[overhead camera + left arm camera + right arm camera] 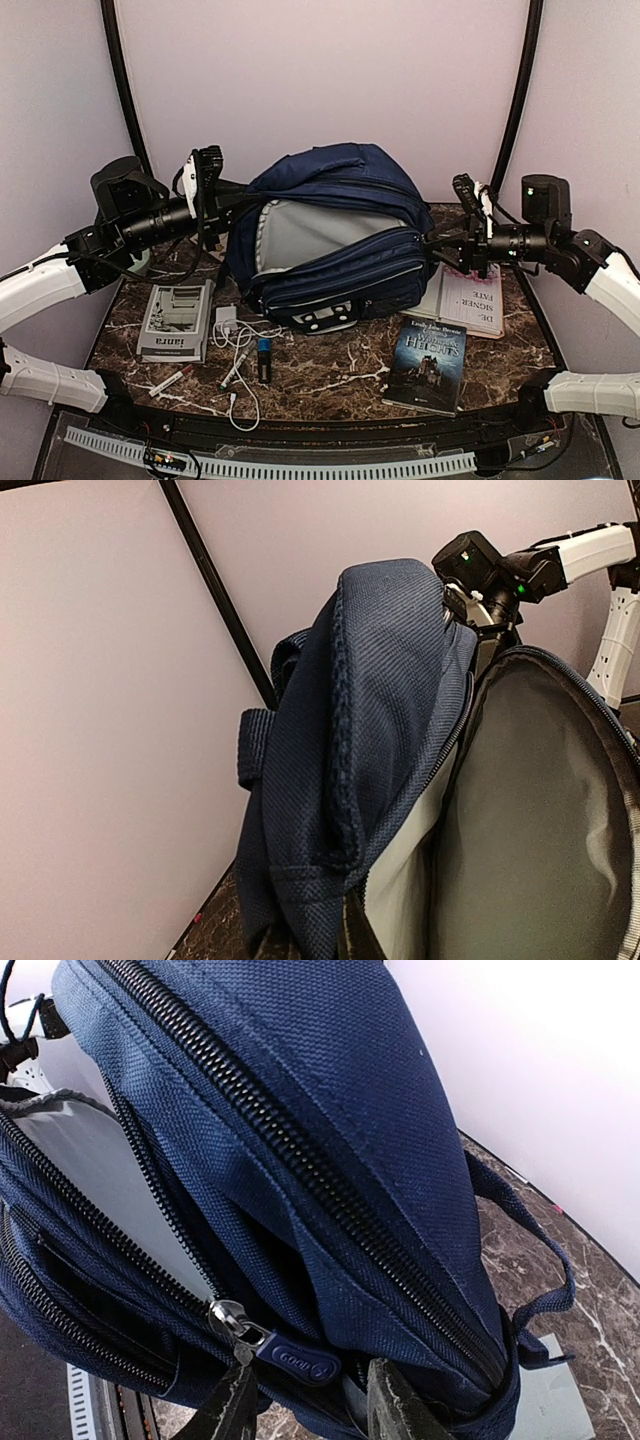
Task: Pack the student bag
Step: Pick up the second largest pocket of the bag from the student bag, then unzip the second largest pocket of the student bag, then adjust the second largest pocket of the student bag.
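A: Where is the student bag (pixel 340 175)?
B: Middle of the marble table (pixel 330 385), lying on its side. The main compartment is unzipped and gaping toward the arms, with the grey lining (pixel 310 230) showing.
A: Left gripper (pixel 238 197)?
B: It sits at the bag's left rim. The jaws are pinched tight on the navy fabric there. The left wrist view is filled with a bunched fold of that fabric and its own fingers are hidden.
A: Right gripper (pixel 310 1378)?
B: It is at the bag's right end, low by the zips. The two dark fingers (pixel 232 1405) stand partly apart. The zipper pull (pixel 292 1360) hangs just above the gap, and neither finger is closed on it.
A: Other stuff?
B: A grey book (pixel 178 320) lies front left. A white charger (pixel 227 318) with a loose cable is beside it, then a small blue-capped stick (pixel 264 358). A dark paperback (pixel 428 365) is front right. An open white book (pixel 470 298) lies under the right arm, just beside the bag. Some pens are near the front left edge, too small to tell apart.
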Action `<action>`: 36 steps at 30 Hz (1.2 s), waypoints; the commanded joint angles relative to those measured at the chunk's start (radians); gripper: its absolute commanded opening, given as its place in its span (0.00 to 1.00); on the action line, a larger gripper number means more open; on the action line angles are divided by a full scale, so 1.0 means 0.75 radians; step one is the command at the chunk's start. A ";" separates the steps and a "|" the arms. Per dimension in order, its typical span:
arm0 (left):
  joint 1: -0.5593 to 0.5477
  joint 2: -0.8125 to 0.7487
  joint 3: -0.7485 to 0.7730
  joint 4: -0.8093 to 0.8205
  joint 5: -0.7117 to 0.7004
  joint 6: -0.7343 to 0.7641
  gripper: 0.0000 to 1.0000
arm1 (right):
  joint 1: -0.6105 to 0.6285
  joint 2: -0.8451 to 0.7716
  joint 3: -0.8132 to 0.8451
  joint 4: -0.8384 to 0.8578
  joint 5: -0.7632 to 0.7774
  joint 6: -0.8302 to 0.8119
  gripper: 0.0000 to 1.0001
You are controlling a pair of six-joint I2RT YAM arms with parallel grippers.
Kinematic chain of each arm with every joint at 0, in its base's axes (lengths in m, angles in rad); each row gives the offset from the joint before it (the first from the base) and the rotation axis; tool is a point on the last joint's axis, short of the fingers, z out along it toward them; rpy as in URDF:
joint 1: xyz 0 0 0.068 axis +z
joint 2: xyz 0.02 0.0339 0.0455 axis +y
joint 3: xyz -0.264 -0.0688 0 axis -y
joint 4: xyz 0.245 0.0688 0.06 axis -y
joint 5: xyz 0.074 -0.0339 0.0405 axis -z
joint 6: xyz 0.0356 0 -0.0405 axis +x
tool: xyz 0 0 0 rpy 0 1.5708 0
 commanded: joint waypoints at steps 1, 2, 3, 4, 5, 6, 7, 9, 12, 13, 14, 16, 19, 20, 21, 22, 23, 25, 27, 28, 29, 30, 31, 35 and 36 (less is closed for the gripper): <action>0.007 -0.032 0.026 0.109 0.000 -0.006 0.00 | 0.009 -0.014 -0.006 -0.006 0.013 -0.025 0.36; 0.008 -0.031 0.025 0.111 0.002 -0.005 0.00 | 0.009 -0.014 -0.012 -0.002 0.025 -0.025 0.34; 0.007 -0.031 0.025 0.110 0.006 -0.007 0.00 | 0.009 -0.015 -0.017 0.002 0.033 -0.023 0.33; 0.007 -0.029 0.025 0.111 0.009 -0.007 0.00 | 0.009 -0.010 -0.017 0.006 0.032 -0.019 0.31; 0.006 -0.029 0.024 0.112 0.012 -0.008 0.00 | 0.009 -0.002 -0.014 0.013 0.025 -0.014 0.29; 0.007 -0.029 0.025 0.111 0.014 -0.011 0.00 | 0.008 0.006 -0.010 0.020 0.012 -0.006 0.27; 0.008 -0.029 0.026 0.110 0.017 -0.010 0.00 | 0.009 0.018 -0.004 0.033 -0.002 0.004 0.23; 0.008 -0.030 0.022 0.114 0.021 -0.011 0.00 | 0.009 0.037 0.005 0.054 -0.046 0.022 0.11; 0.006 -0.038 0.018 0.117 0.016 -0.013 0.00 | 0.009 0.048 0.024 0.047 -0.058 0.026 0.00; 0.006 -0.044 0.014 0.117 0.009 -0.013 0.00 | 0.009 0.042 0.020 0.046 -0.033 0.028 0.00; 0.006 -0.048 0.013 0.116 -0.002 -0.010 0.00 | 0.008 0.032 0.013 0.049 0.009 0.033 0.00; 0.007 -0.062 0.014 0.104 -0.054 -0.003 0.00 | 0.007 0.000 -0.018 0.063 0.127 0.048 0.00; 0.007 -0.089 0.010 0.094 -0.193 0.015 0.00 | -0.003 -0.037 -0.090 0.086 0.313 0.096 0.00; 0.007 -0.099 0.003 0.096 -0.218 0.023 0.00 | -0.013 -0.038 -0.122 0.096 0.368 0.121 0.00; 0.006 -0.108 -0.001 0.100 -0.242 0.028 0.00 | -0.025 -0.032 -0.151 0.101 0.413 0.150 0.00; 0.009 -0.114 -0.002 0.100 -0.254 0.033 0.00 | -0.044 -0.017 -0.178 0.102 0.444 0.181 0.00; 0.009 -0.121 -0.003 0.099 -0.254 0.035 0.00 | -0.070 0.015 -0.202 0.103 0.467 0.218 0.00; 0.009 -0.126 -0.002 0.101 -0.250 0.033 0.00 | -0.105 0.069 -0.236 0.117 0.464 0.297 0.00; 0.009 -0.125 0.001 0.104 -0.246 0.029 0.00 | -0.136 0.116 -0.264 0.164 0.417 0.360 0.00; 0.010 -0.124 0.001 0.103 -0.241 0.027 0.00 | -0.141 0.135 -0.277 0.194 0.396 0.375 0.00; 0.009 -0.122 0.002 0.103 -0.229 0.025 0.00 | -0.141 0.146 -0.282 0.221 0.358 0.385 0.00; 0.009 -0.120 0.000 0.102 -0.218 0.025 0.00 | -0.142 0.151 -0.280 0.249 0.321 0.387 0.00; 0.009 -0.118 -0.001 0.098 -0.206 0.026 0.00 | -0.141 0.149 -0.271 0.262 0.274 0.378 0.00; 0.010 -0.120 -0.009 0.092 -0.201 0.033 0.00 | -0.142 0.073 -0.234 0.337 0.042 0.325 0.06; 0.008 -0.119 -0.010 0.092 -0.202 0.037 0.00 | -0.140 0.041 -0.234 0.373 -0.018 0.317 0.10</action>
